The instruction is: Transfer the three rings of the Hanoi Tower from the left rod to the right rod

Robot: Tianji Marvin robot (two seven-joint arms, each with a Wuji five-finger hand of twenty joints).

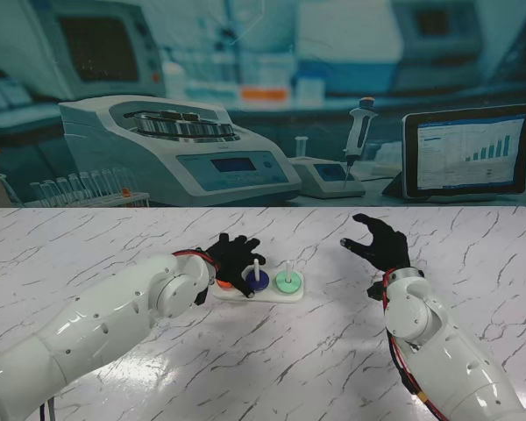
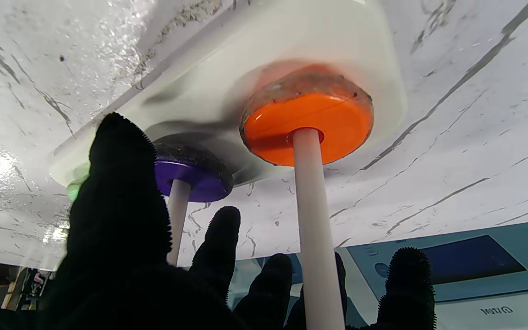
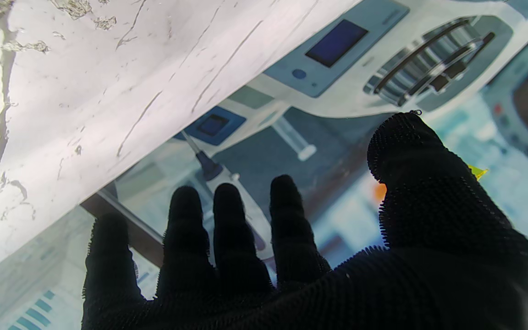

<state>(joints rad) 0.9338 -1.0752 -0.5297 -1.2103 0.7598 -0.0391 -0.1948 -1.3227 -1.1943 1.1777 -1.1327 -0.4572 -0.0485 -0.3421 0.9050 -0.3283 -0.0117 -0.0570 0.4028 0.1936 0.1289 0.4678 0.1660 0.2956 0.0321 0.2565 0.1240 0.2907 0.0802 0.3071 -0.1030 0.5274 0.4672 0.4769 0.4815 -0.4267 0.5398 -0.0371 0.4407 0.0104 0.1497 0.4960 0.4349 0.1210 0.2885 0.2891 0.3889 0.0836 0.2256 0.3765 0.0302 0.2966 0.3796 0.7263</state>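
Round green plastic ring (image 1: pixel 287 281) sits on the right rod; purple ring (image 1: pixel 258 281) middle, orange ring (image 2: pixel 307 123) left — two to go. Black-gloved left hand (image 1: pixel 232 259) hovers spread, holding nothing.

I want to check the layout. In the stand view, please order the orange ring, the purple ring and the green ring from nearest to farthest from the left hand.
1. Orange ring, left rod, under the left hand.
2. Purple ring, middle rod.
3. Green ring, right rod.
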